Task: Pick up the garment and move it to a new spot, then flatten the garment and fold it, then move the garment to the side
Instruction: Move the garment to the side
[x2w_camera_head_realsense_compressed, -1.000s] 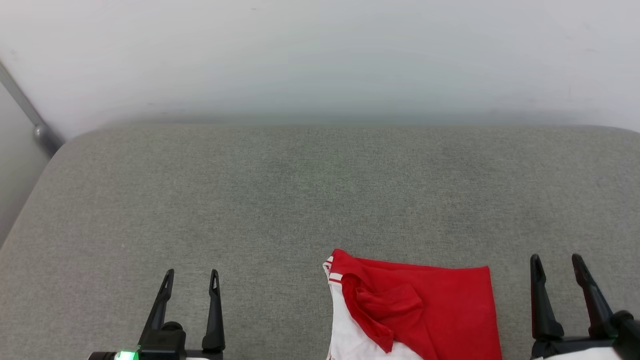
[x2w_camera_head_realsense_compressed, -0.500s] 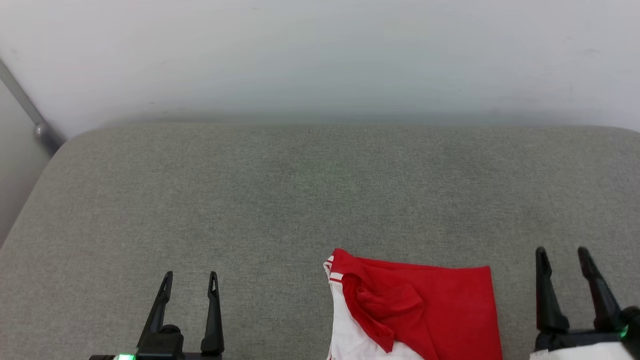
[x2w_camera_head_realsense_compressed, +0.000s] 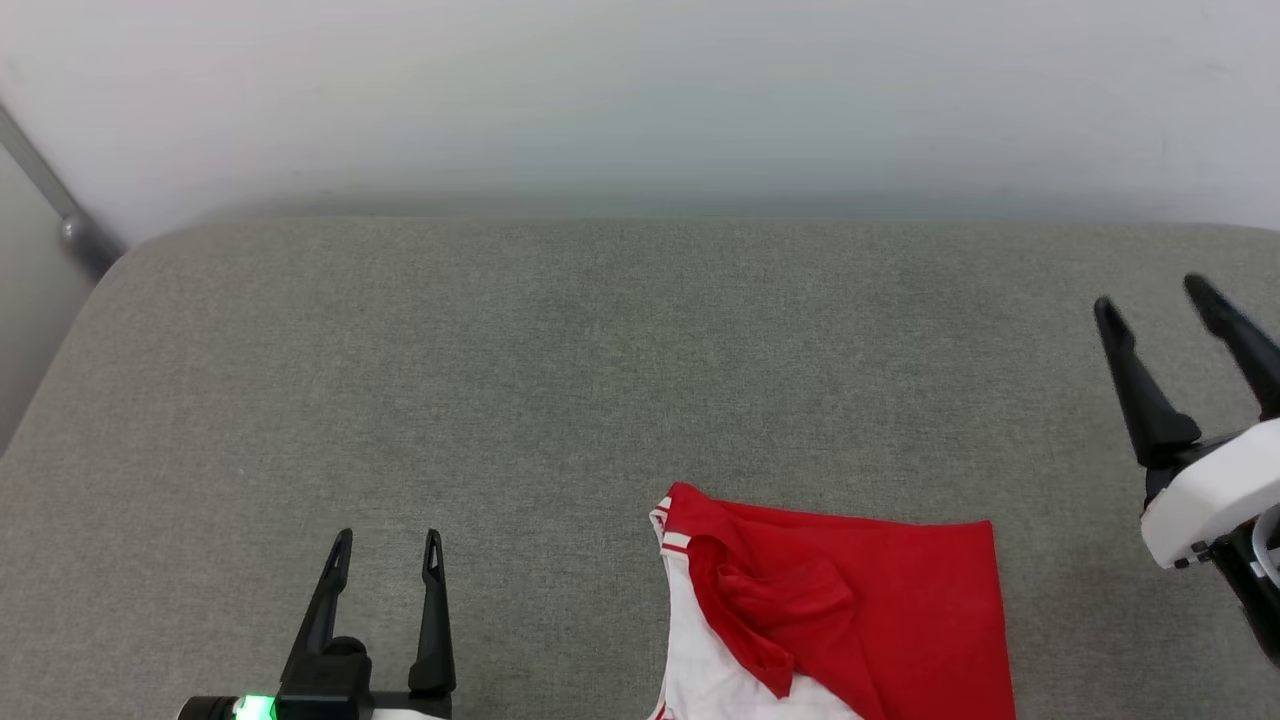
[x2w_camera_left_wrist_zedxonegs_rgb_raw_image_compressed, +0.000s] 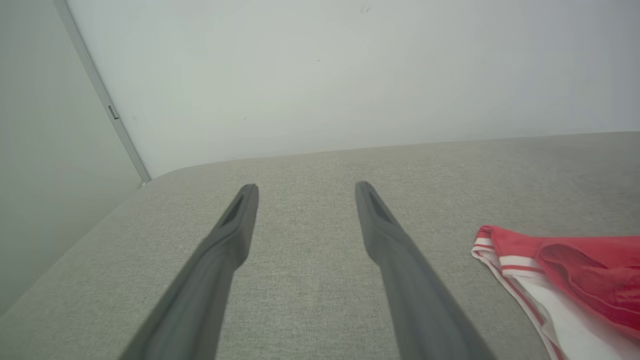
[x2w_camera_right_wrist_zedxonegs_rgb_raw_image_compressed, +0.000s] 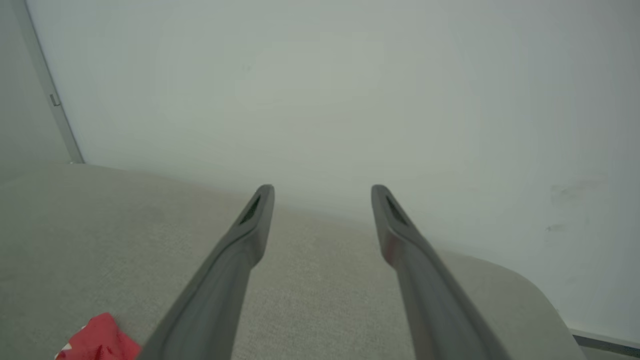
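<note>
Head view: bright red soft jersey T-shirt (x2w_camera_head_realsense_compressed: 880, 600) with a white sleeve and red-and-white striped trim lies rumpled on the grey woven-fabric cushion (x2w_camera_head_realsense_compressed: 600, 380), near edge, right of centre, its lower part cut off by the frame. Left gripper (x2w_camera_head_realsense_compressed: 388, 537) sits low left, fingers spread wide, nothing between them, well apart from the T-shirt. Right gripper (x2w_camera_head_realsense_compressed: 1150, 295) is at the far right, higher in frame, fingers equally wide and empty, clear of the cloth.

Left wrist view: left gripper (x2w_camera_left_wrist_zedxonegs_rgb_raw_image_compressed: 306, 186) over bare cushion; T-shirt (x2w_camera_left_wrist_zedxonegs_rgb_raw_image_compressed: 575, 265) off to the right, striped cuff nearest, not touching.

Right wrist view: right gripper (x2w_camera_right_wrist_zedxonegs_rgb_raw_image_compressed: 322, 187) points at the plain white wall (x2w_camera_right_wrist_zedxonegs_rgb_raw_image_compressed: 320, 75) above the cushion's rounded corner; a red bit of T-shirt (x2w_camera_right_wrist_zedxonegs_rgb_raw_image_compressed: 100, 340) shows lower left.
</note>
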